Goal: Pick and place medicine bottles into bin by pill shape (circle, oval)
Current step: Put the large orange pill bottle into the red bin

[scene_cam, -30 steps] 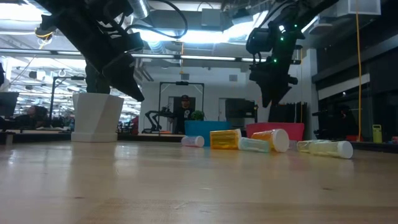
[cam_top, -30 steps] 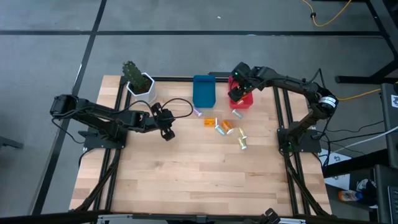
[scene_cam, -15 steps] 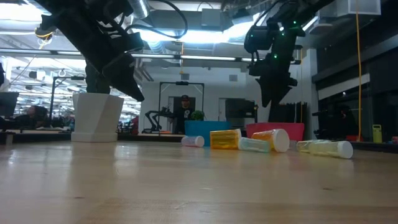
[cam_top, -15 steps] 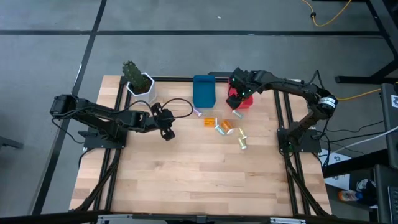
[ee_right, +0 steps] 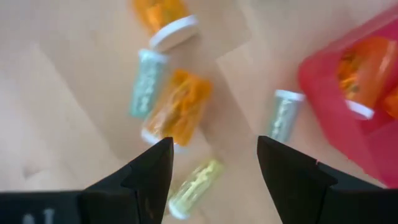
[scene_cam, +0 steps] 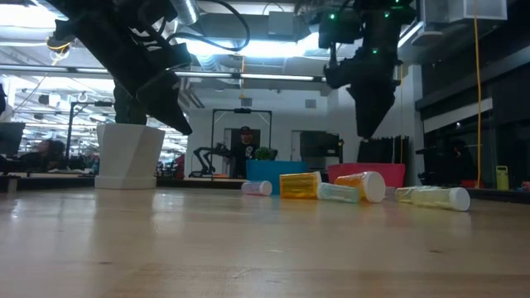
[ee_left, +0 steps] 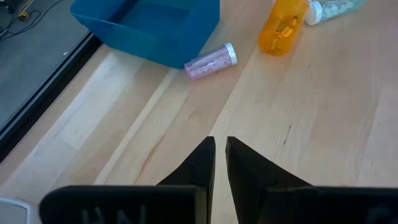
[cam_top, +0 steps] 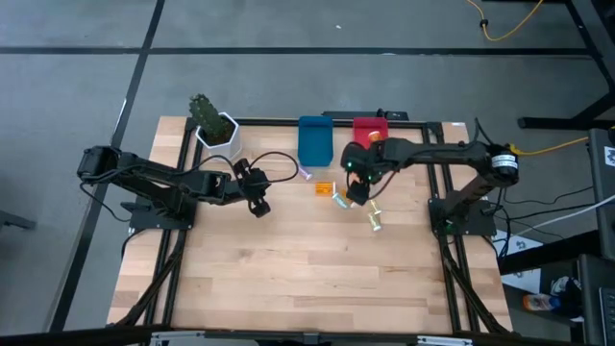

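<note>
Several medicine bottles lie on their sides on the table, near the bins: a purple vial (cam_top: 305, 174), an orange bottle (cam_top: 324, 188), a teal vial (ee_right: 144, 81), a second orange bottle (ee_right: 177, 106), a yellowish vial (cam_top: 373, 220) and a pale vial (ee_right: 283, 115). The red bin (cam_top: 371, 128) holds orange bottles (ee_right: 364, 71). The blue bin (cam_top: 315, 141) stands to its left. My right gripper (cam_top: 356, 192) hangs open and empty above the orange bottle and the vials; its wrist view shows this too (ee_right: 214, 168). My left gripper (cam_top: 258, 204) is shut and empty, left of the bottles.
A white plant pot (cam_top: 217, 131) stands at the far left corner. Dark rails run along the table's left and right sides. Bare wood stretches from the bottles to the near edge.
My right gripper has moved from above the red bin toward the table's near edge and a little to the left. It now hangs over the loose bottles. The bottles have not moved.
</note>
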Available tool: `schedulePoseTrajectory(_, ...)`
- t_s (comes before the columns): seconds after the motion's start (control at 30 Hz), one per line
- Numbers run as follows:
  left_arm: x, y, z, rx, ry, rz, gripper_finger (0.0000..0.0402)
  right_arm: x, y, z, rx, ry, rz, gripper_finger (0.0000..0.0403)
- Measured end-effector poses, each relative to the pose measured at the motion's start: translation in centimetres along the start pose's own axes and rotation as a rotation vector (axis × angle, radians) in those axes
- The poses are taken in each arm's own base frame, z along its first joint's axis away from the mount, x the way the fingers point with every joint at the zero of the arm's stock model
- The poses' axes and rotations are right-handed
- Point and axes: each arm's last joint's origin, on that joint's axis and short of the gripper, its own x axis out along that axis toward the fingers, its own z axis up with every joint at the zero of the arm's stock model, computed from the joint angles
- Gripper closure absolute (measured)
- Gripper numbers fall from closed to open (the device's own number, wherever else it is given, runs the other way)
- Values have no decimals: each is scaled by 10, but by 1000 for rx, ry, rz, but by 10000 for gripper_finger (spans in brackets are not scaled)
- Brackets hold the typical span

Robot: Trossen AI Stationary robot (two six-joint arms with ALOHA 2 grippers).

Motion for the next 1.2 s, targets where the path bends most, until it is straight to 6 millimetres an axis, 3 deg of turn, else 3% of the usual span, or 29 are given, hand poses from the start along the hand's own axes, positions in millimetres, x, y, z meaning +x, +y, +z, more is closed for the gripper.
schedulePoseTrajectory(0.2, 0, 0, 0, -4, 0, 0, 367, -1, 13, -3, -31, -15, 13, 169)
schedulePoseTrajectory(0.47, 0, 0, 0, -5, 0, 0, 367, 2, 14, 0, 18, -59, 30, 169)
schedulePoseTrajectory(0.77, 0, 0, 0, -5, 0, -1, 367, 43, 13, -19, 120, -73, 47, 169)
schedulePoseTrajectory(1.2, 0, 0, 0, -8, 0, 0, 367, 77, 10, -39, 154, -108, 69, 169)
